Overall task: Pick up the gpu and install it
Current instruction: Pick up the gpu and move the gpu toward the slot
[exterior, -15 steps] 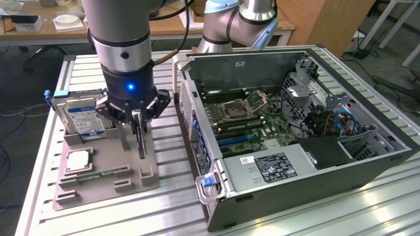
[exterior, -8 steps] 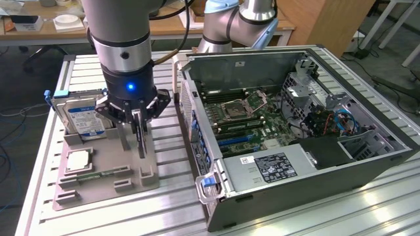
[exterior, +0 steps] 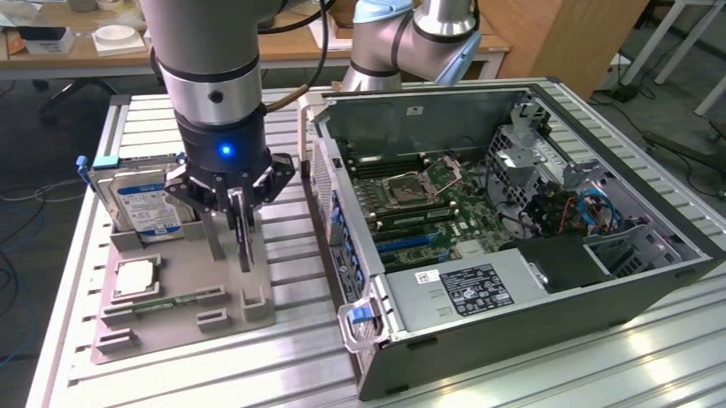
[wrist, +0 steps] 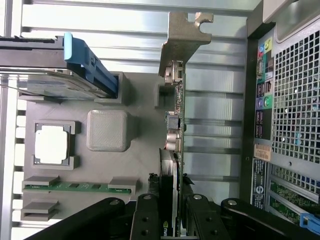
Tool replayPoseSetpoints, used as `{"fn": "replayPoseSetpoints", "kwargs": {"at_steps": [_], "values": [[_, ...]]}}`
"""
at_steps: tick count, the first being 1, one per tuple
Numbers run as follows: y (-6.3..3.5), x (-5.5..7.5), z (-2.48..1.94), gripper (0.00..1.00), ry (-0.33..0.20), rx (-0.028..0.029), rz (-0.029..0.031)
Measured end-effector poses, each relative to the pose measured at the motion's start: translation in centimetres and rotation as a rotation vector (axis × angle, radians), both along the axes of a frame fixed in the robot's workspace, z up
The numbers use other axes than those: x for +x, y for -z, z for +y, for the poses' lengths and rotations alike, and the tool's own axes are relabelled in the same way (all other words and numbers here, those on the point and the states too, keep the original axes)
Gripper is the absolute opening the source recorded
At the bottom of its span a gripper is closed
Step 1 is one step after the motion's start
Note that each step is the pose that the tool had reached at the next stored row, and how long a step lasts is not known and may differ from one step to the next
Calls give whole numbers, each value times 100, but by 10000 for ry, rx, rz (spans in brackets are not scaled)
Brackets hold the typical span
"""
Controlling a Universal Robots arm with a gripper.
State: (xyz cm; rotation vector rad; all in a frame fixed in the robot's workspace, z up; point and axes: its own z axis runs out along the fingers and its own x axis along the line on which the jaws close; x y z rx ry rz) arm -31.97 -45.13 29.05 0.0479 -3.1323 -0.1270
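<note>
A robot arm is reaching down over a grey tray (exterior: 182, 327) (wrist: 145, 100) that is sitting on a slatted metal table (exterior: 567, 374) (wrist: 125, 20). The gripper (exterior: 238, 208) (wrist: 172, 210) is pinching the gpu (exterior: 241, 242) (wrist: 178, 125) between narrow jaws, one finger (wrist: 148, 215) pressing on each flat face. The gpu is standing on its edge over the side of the tray nearest the computer case (exterior: 511, 331) (wrist: 285, 100), with its pale metal end strip pointing away from the gripper. Whether its lower edge is touching the tray is unclear.

The tray is holding three other parts. A silver hard drive (exterior: 142, 204) (wrist: 45, 82) with a blue-and-white label is standing upright in a slot at the tray's far end. A square processor chip (exterior: 134, 276) (wrist: 50, 144) is lying flat in a shallow pocket. A narrow green memory stick (exterior: 176, 300) (wrist: 75, 186) is lying between two small clips.

On the exterior view's right, the case is lying open just beside the tray, showing a green motherboard (exterior: 431, 204) and a labelled metal power box (exterior: 477, 289) inside.
</note>
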Motion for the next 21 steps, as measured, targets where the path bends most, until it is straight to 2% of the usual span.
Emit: {"fn": "replayPoseSetpoints", "kwargs": {"at_steps": [6,17,21], "values": [[0,0,0,27,0,134,0],[-2,0,0,27,1,478,0],[-3,0,0,27,1,552,0]]}}
